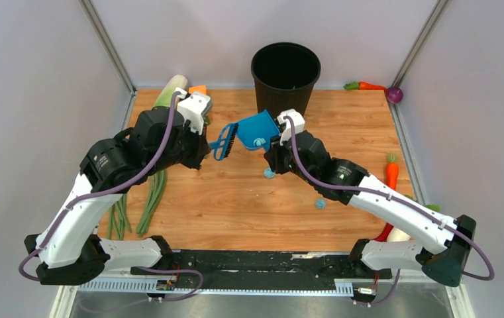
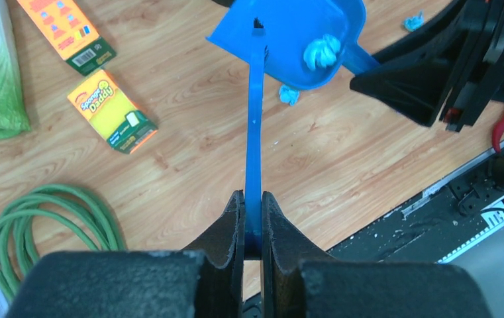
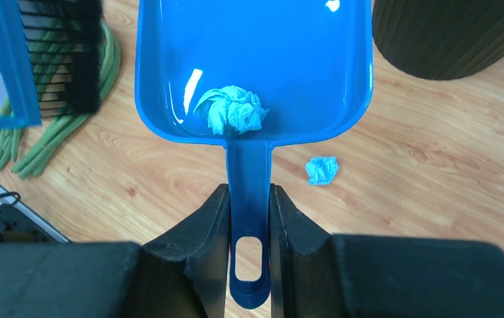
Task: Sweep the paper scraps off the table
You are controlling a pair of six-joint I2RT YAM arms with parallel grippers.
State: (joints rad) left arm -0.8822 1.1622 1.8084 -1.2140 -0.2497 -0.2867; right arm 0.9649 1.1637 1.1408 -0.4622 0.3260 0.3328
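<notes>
**benchrat:** Top cam first. The left gripper (image 1: 208, 136) was clamped on a blue plastic hand brush with black bristles (image 1: 225, 141). The right gripper (image 1: 279, 131) was clamped on a blue plastic dustpan (image 1: 252, 126). Both tools looked to be lifted off the light-brown wood-grain table (image 1: 236, 212), in front of a round black plastic bin (image 1: 285, 69). The tiny light-blue paper scraps weren't all gone: one (image 1: 269, 173) lay on the boards just under the right wrist, and another (image 1: 320, 204) sat beside the right forearm.

**yam_fan:** And the left wrist cam?

**benchrat:** Its fingers were pinched narrow on the brush's thin handle. Past them I could see one scrap (image 2: 320, 52) sitting in the pan and one (image 2: 289, 95) on the wood just beside the pan's rim. A third (image 2: 412, 21) was farther off, by the right arm.

**yam_fan:** Right wrist cam agreed, I guess?

**benchrat:** Yep. The fingers were closed tight on the dustpan handle, and a crumpled scrap (image 3: 236, 111) rested at the back of the pan near the handle. A loose one (image 3: 322, 169) lay on the table just right of the handle.

**yam_fan:** So roughly a third done?

**benchrat:** That's my read. One was collected and at least two were left to sweep. The pan also hadn't been tipped anywhere, and the bin is presumably where it goes.
</notes>
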